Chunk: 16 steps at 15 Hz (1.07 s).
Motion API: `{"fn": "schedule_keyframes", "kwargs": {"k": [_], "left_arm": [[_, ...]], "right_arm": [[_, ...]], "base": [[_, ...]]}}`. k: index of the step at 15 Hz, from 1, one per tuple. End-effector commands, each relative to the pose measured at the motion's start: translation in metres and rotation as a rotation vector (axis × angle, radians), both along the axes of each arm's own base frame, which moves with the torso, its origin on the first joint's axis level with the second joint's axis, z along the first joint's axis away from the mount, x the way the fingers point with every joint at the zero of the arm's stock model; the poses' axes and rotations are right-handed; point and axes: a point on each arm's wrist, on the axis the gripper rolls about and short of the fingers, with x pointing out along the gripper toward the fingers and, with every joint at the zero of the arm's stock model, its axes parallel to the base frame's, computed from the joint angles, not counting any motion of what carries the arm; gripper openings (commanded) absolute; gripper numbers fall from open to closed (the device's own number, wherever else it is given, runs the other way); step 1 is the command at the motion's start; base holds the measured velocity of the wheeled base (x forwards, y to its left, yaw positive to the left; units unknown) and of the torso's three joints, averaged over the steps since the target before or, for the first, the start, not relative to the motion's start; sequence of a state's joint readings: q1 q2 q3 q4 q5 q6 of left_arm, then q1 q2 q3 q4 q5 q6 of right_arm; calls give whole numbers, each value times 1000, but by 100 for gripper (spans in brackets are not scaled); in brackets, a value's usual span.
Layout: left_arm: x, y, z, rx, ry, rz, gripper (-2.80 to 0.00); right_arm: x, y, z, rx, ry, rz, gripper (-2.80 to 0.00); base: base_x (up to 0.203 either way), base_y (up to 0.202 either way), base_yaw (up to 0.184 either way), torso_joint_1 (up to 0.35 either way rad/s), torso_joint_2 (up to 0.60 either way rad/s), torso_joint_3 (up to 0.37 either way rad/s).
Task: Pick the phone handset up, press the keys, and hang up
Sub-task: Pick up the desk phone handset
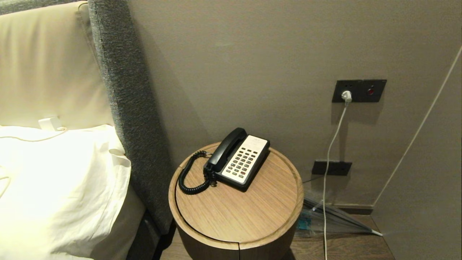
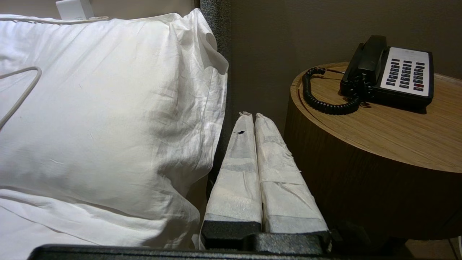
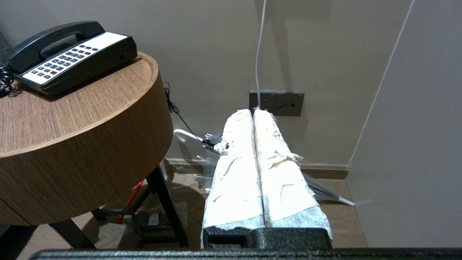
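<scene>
The black phone handset [image 1: 225, 148] lies in its cradle on the desk phone, its coiled cord [image 1: 187, 177] looping onto the round wooden side table [image 1: 234, 213]. Grey keys [image 1: 243, 162] fill the cream faceplate beside it. The handset [image 2: 370, 57] and keys [image 2: 406, 70] also show in the left wrist view, as do the handset [image 3: 50, 36] and keys [image 3: 61, 63] in the right wrist view. My left gripper [image 2: 252, 115] is shut and empty, low between bed and table. My right gripper [image 3: 253, 111] is shut and empty, low to the right of the table. Neither arm appears in the head view.
A white pillow [image 1: 54, 187] and grey headboard [image 1: 130, 126] stand left of the table. On the wall are a socket panel [image 1: 359, 91] with a white cable [image 1: 330, 151] hanging down. A clear umbrella [image 1: 332, 218] lies on the floor at the right.
</scene>
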<state>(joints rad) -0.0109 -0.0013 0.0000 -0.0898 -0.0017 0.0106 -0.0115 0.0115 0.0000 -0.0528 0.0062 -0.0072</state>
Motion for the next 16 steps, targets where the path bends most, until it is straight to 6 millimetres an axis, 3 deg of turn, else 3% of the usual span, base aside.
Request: {"fn": "schedule_keyframes", "kwargs": {"k": [1, 16], "left_arm": [[3, 0, -11, 1, 39, 0, -280], [3, 0, -11, -1, 39, 0, -280]], "right_arm": [[2, 0, -6, 0, 21, -1, -280], [2, 0, -6, 0, 21, -1, -280]], "base": [[0, 0, 0, 0, 0, 0], [0, 0, 0, 0, 0, 0]]}}
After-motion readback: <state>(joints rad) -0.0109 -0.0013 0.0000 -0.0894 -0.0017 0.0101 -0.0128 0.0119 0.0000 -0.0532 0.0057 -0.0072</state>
